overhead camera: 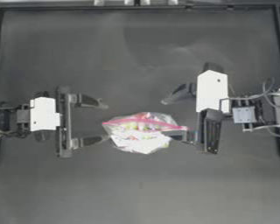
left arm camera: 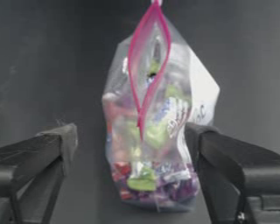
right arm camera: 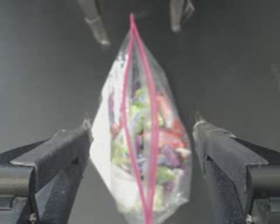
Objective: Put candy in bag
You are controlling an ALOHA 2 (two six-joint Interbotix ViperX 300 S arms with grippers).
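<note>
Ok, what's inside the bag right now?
Through the clear bag show multicoloured sweets: red, green, purple. Its pink mouth strip gapes open. A pale candy can't be picked out; the jumble may cover it.

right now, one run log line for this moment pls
bag: mid table, mouth open | left gripper: open, beside bag | right gripper: open, opposite side | candy: visible in bag
</note>
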